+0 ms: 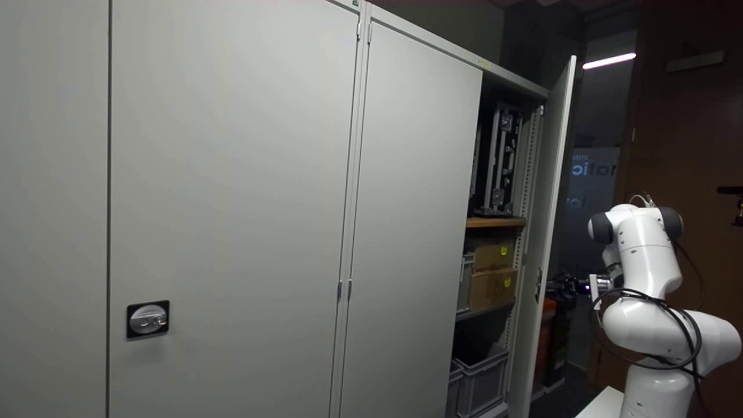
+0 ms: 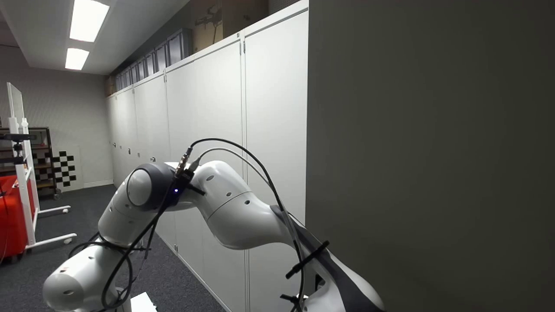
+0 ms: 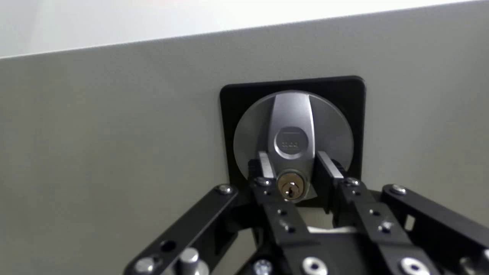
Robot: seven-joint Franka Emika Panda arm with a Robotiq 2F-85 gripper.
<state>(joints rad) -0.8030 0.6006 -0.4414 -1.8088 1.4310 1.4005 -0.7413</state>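
In the wrist view, my gripper has one finger along each side of a silver door handle, closed in around its lower part. A little space shows beside the right finger near the brass key lock. The handle sits on a round silver disc in a black square plate on a grey door. In an exterior view, the cabinet door stands open, and the dark gripper meets its handle side, small and dim. In an exterior view, the arm shows but the gripper is hidden.
Behind the open door are cardboard boxes and grey bins on shelves. A closed cabinet door has its own handle. A large dark panel stands beside the arm. A whiteboard stand and red container are farther off.
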